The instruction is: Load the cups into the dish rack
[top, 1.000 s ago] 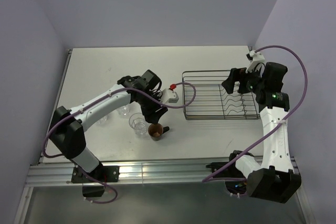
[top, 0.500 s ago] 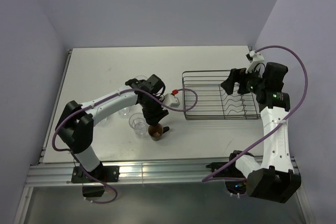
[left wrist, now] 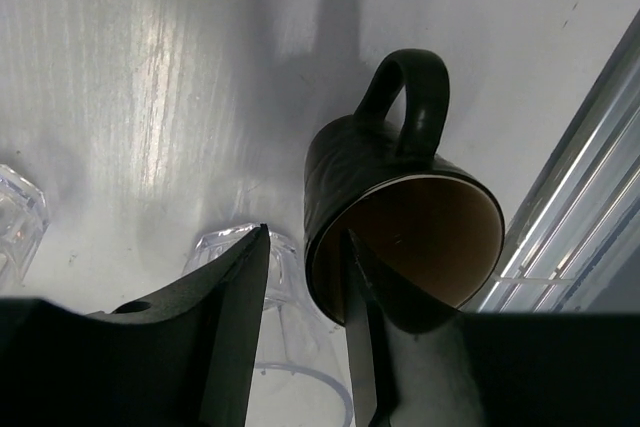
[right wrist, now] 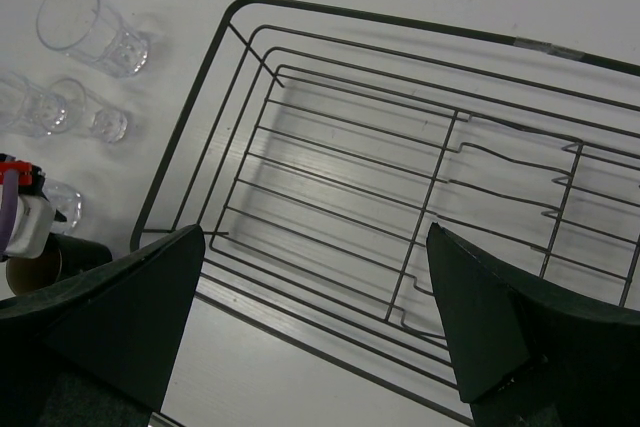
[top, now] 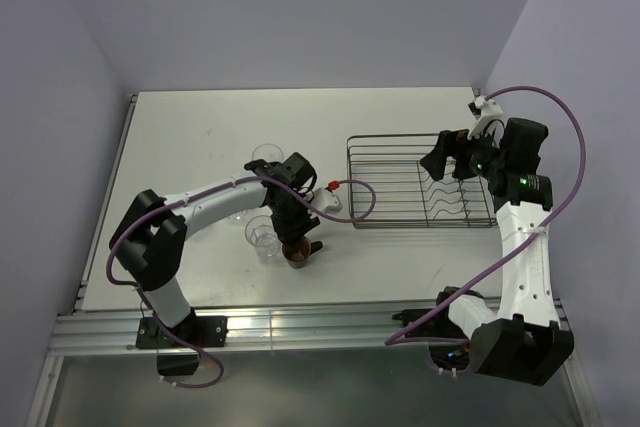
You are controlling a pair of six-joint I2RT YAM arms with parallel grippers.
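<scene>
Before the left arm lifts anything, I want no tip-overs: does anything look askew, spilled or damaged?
Nothing stands out. The brown mug sits upright, the clear tumbler beside it stands upright too, and the dish rack lies flat, with no bent wires visible.

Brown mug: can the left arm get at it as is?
Probably yes. The left gripper is right at the mug, its open jaws straddling the mug's wall. A clear tumbler stands close beside the outer finger, but seems not to block it.

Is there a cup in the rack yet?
No, the rack holds only bare wires, and the tumblers stand outside it.
</scene>
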